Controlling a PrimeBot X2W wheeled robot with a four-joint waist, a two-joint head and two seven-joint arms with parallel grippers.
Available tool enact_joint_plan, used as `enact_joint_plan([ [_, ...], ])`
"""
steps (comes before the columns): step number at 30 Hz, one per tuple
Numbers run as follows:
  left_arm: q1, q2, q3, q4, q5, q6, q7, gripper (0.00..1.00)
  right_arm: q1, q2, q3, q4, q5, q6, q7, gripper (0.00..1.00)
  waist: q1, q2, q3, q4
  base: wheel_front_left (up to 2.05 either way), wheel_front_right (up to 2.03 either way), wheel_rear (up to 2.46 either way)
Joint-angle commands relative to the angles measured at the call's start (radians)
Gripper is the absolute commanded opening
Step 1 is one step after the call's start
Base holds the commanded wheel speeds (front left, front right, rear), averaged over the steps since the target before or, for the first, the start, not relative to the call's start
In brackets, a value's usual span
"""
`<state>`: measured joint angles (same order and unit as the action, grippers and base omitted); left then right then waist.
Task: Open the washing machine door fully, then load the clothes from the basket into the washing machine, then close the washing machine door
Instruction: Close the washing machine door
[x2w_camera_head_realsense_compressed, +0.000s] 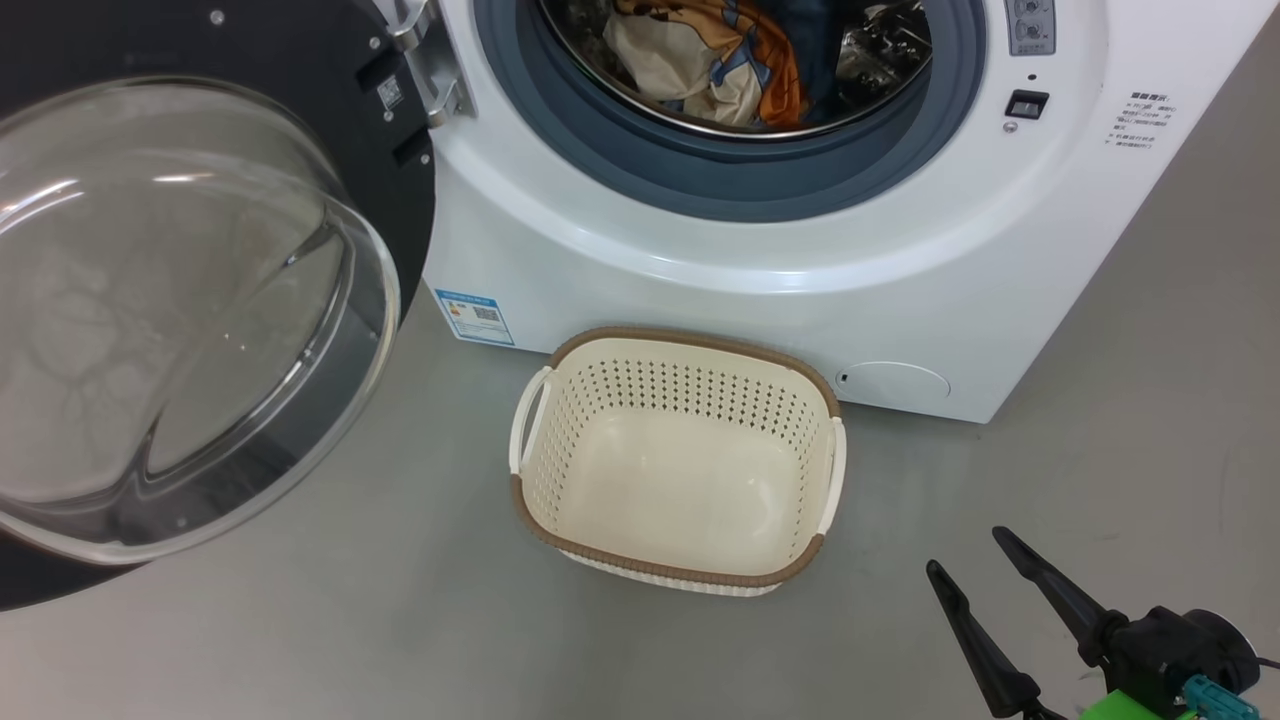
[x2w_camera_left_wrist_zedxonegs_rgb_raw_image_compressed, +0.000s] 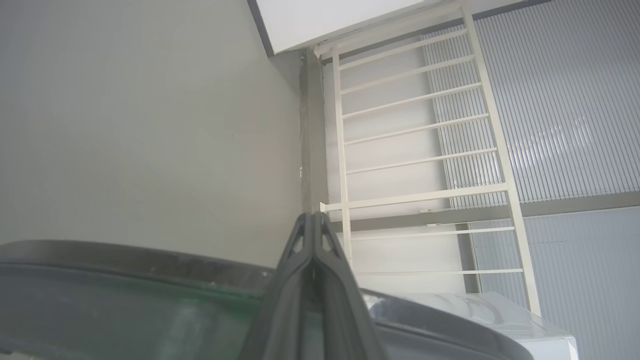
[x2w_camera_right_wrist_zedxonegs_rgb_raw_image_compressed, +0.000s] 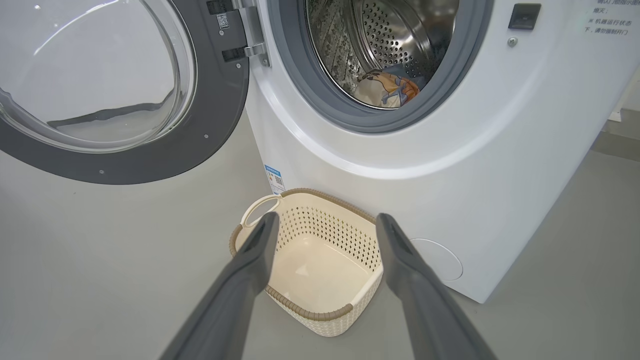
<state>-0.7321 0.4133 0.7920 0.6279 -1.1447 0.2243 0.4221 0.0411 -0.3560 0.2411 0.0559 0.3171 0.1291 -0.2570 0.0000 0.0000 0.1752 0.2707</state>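
Evidently past the loading: clothes (x2w_camera_head_realsense_compressed: 715, 60) bunched inside the drum (x2w_camera_head_realsense_compressed: 880, 55) of the washing machine (x2w_camera_head_realsense_compressed: 800, 300) at top centre of the head view, basket (x2w_camera_head_realsense_compressed: 680, 395) bare on the floor (x2w_camera_head_realsense_compressed: 400, 600) at centre, just before the machine's front. Left to do, by that reckoning: closing the washing machine door (x2w_camera_head_realsense_compressed: 180, 320), swung wide at the left of the frame. Left gripper (x2w_camera_left_wrist_zedxonegs_rgb_raw_image_compressed: 312, 216) clenched on nothing, tips pressed together at lower centre of the left wrist view, just above a dark glossy rim along the bottom edge, likely the door's; touching it or not, cannot tell. Right gripper (x2w_camera_head_realsense_compressed: 967, 551) released, fingers spread and idle at lower right of the head view, well clear of basket and door. Next, probably: pressing from the door's outer side, sweeping it round on its hinge (x2w_camera_head_realsense_compressed: 425, 70) toward the opening, then pushing firmly home to latch, minding any cloth near the seal (x2w_camera_head_realsense_compressed: 760, 180).
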Motion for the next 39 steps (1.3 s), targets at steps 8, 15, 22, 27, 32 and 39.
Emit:
enact_joint_plan([
  [8, 0.058, 0.076, -0.034, -0.042, -0.023, 0.007, 0.146, 0.0, 0.001, -0.029, 0.015, -0.031, 0.006, 0.002, -0.005, 1.0, 0.0, 0.0, 0.015, 0.0, 0.0, 0.0, 0.0],
  [15, 0.12, 0.083, -0.07, -0.105, -0.032, 0.018, 0.273, 0.0, -0.002, -0.029, 0.019, -0.031, 0.006, 0.002, -0.005, 1.0, 0.0, 0.0, 0.02, 0.01, 0.0, 0.0, 0.0],
  [22, 0.176, 0.086, -0.069, -0.174, -0.039, 0.046, 0.335, 0.0, -0.001, -0.032, 0.024, -0.029, 0.006, 0.002, -0.005, 1.0, 0.0, 0.0, 0.015, 0.02, 0.0, 0.0, 0.0],
  [27, 0.209, 0.096, -0.067, -0.216, -0.032, 0.057, 0.352, 0.0, 0.0, -0.032, 0.029, -0.029, 0.006, 0.002, -0.005, 1.0, 0.0, 0.0, 0.01, 0.026, 0.0, 0.0, 0.0],
  [32, 0.217, 0.099, -0.057, -0.234, -0.016, 0.041, 0.31, 0.0, 0.001, -0.034, 0.031, -0.028, 0.006, 0.002, -0.005, 1.0, 0.0, 0.0, 0.008, 0.03, 0.0, 0.0, 0.0],
  [39, 0.204, 0.088, -0.038, -0.215, -0.014, 0.004, 0.246, 0.0, -0.002, -0.038, 0.039, -0.027, 0.01, 0.002, -0.005, 1.0, 0.0, 0.0, 0.002, 0.026, 0.0, 0.0, 0.0],
])
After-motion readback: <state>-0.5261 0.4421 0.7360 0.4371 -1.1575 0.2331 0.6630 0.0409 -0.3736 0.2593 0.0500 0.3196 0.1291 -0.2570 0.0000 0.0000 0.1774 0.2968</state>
